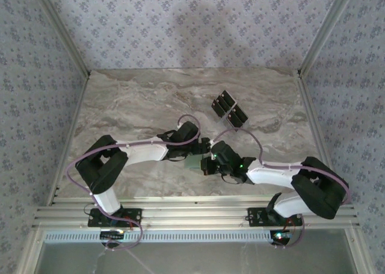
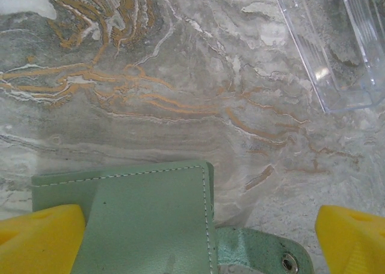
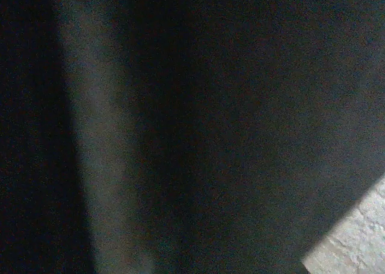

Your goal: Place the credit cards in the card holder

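Left gripper (image 2: 195,250), close under its wrist lens: yellow fingertips (image 2: 37,238) spread wide, nothing held. Card holder (image 2: 150,220) lies flat between them, its left part running behind the left-hand pad, snap strap (image 2: 264,257) sticking out on the right. It sits mid-width on the table, nearer the near edge. Right gripper (image 1: 209,164) is at its right side; wrist view dark and blurred, so any grip cannot be told. Credit cards (image 1: 229,108) stand close together farther back, in the slots of a clear plastic tray (image 2: 343,45). Marble-patterned table (image 1: 132,105); blue-grey floral walls (image 1: 192,21).
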`<action>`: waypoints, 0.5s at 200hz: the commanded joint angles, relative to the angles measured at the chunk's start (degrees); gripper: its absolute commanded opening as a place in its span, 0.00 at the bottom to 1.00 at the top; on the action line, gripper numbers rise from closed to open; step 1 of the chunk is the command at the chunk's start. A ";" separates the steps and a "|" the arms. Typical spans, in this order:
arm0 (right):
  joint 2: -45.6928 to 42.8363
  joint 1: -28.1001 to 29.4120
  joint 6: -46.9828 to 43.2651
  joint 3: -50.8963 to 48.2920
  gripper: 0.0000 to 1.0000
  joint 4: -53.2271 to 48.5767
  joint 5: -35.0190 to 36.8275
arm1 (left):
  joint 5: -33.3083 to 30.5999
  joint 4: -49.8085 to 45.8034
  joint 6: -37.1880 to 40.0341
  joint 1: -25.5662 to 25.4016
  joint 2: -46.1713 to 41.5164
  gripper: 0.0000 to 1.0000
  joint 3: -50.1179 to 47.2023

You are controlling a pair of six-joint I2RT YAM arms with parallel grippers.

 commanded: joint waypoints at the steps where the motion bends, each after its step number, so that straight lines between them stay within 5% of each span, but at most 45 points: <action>1: 2.52 0.65 -0.52 1.45 0.02 1.24 0.42 | 1.61 -0.93 -0.50 -0.76 0.63 0.99 -0.21; 100: 4.77 1.43 1.23 -0.10 0.00 0.62 1.48 | 0.69 -3.73 -0.20 -0.43 -0.85 1.00 2.45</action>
